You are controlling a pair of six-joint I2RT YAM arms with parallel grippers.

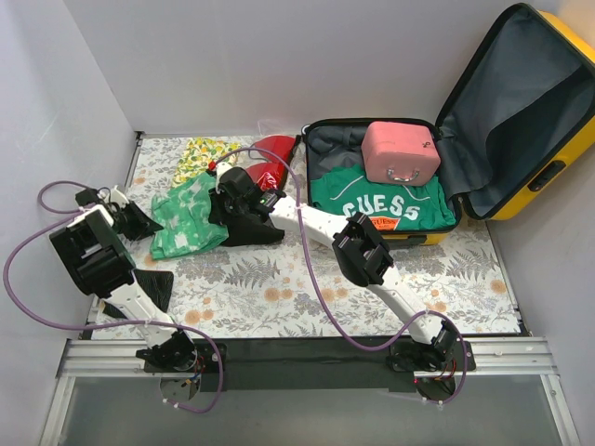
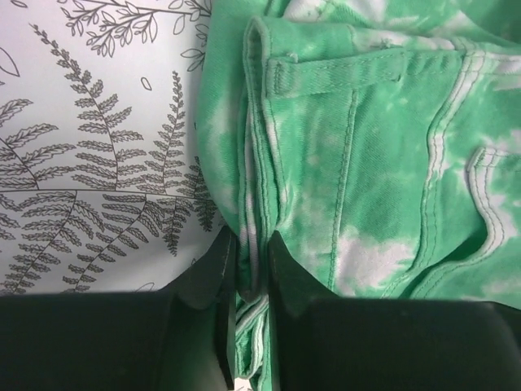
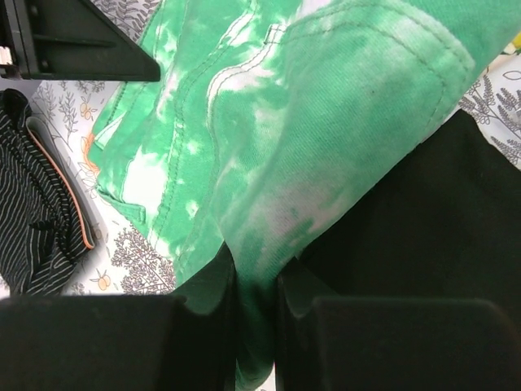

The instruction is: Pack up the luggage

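While the luggage [image 1: 521,102] lies open at the table's [image 1: 279,288] far right, holding a green shirt [image 1: 381,200] and pink case [image 1: 400,151], packing is partly done. The left gripper [image 2: 252,252] and right gripper [image 3: 259,273] each pinch the tie-dye garment [image 1: 186,218] outside it; the red cloth [image 1: 270,158] and floral cloth [image 1: 200,153] wait unpacked.

- Your right arm [image 1: 311,221] lies slantwise across the bench [image 1: 270,279], barring the straight way from the green tie-dye garment [image 1: 181,223] to the luggage [image 1: 414,239].
- Inside the luggage, the pink case [image 1: 400,151] fills the rear right and a green shirt [image 1: 381,200] covers the front; you find grey lining only at the rear left.
- The raised lid [image 1: 521,93] walls off the right side.
- You have open bench in front, between the arms.
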